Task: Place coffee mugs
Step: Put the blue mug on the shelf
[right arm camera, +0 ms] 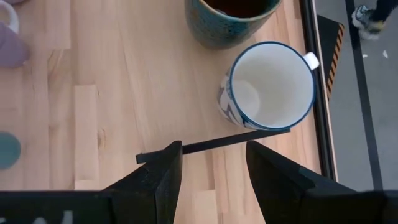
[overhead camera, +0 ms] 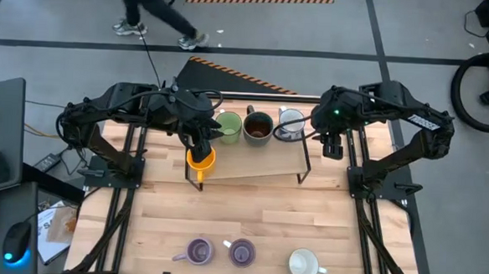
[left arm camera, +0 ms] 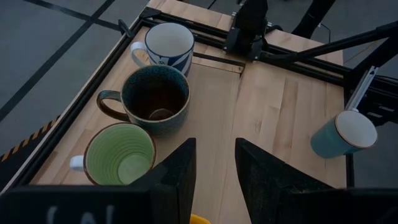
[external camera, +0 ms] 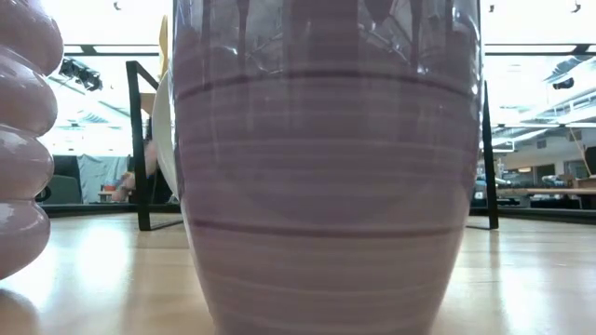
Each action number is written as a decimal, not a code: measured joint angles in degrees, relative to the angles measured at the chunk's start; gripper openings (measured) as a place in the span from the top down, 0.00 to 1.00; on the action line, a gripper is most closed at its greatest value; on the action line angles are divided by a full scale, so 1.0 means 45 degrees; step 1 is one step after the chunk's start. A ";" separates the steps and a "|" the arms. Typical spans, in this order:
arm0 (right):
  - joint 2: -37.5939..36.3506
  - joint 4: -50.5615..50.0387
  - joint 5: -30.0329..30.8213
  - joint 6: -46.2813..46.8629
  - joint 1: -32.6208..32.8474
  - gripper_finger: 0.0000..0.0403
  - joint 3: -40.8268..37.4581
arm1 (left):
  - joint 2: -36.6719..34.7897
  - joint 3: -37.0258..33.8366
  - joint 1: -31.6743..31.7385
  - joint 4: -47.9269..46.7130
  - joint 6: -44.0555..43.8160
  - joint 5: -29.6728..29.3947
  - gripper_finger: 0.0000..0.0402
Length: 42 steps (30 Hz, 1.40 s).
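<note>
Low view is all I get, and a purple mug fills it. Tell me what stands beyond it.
Observer: Three mugs stand in a row on the raised shelf at the far side: a green mug, a dark teal mug and a white patterned mug.
Operator: Give me the left tool.
Observer: The left tool is over an orange mug at that shelf's front edge.
Operator: Now the right one.
Observer: The right tool is open and empty, beside the white patterned mug.
</note>
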 joint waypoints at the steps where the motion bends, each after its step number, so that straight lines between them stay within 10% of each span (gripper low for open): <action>1: 0.0000 0.0000 0.0007 0.0005 0.0055 0.54 0.0000 | 0.0000 0.0000 -0.0004 -0.0005 -0.0003 0.0000 0.71; 42: 0.0015 0.0349 -0.0248 0.1815 0.1389 0.54 0.0000 | 0.0000 0.0000 0.0000 -0.0004 -0.0002 -0.0002 0.71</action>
